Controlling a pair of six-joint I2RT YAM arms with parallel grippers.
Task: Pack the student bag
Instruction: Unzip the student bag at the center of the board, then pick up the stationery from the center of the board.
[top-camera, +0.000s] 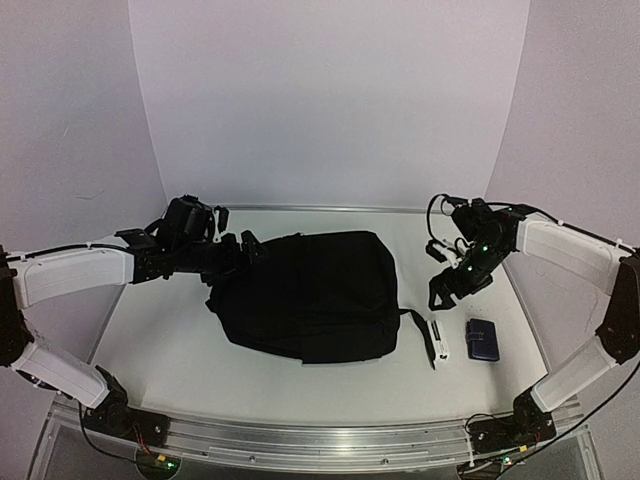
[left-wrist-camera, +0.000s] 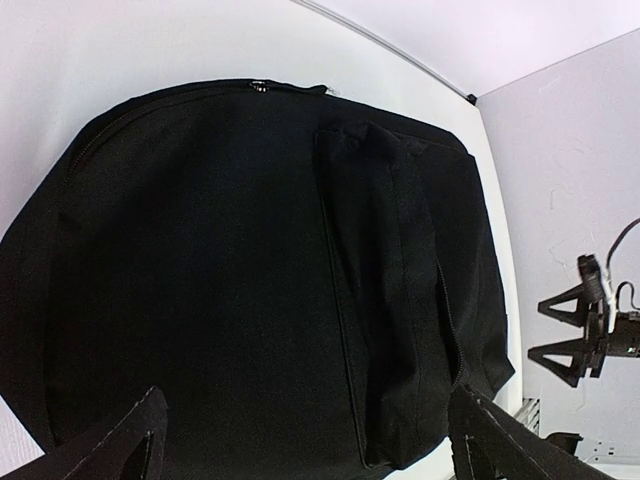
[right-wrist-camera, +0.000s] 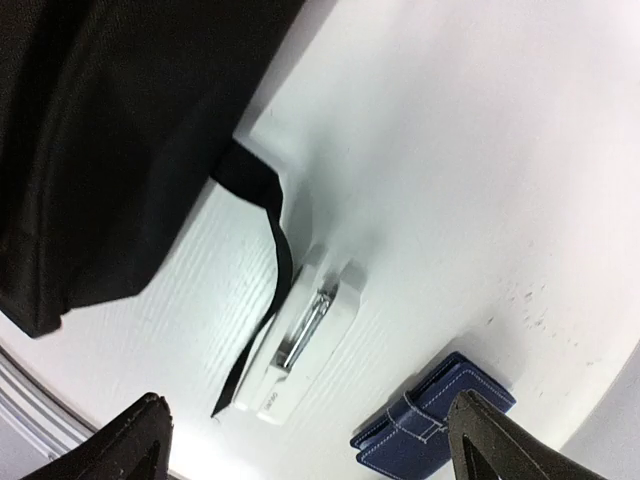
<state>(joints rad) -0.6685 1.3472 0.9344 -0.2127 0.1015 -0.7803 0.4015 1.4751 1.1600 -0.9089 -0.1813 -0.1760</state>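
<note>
The student bag is a large black backpack lying flat at the middle of the table, and it fills the left wrist view. My left gripper hovers at the bag's left end, open over the fabric with nothing between its fingers. My right gripper hangs open to the right of the bag, above the table. Below it lie a white stapler and a small dark-blue case. A black strap from the bag runs along the stapler's left side.
The dark-blue case sits right of the stapler, near the table's right edge. An aluminium rail runs along the front edge between the arm bases. White backdrop walls close off the back and both sides.
</note>
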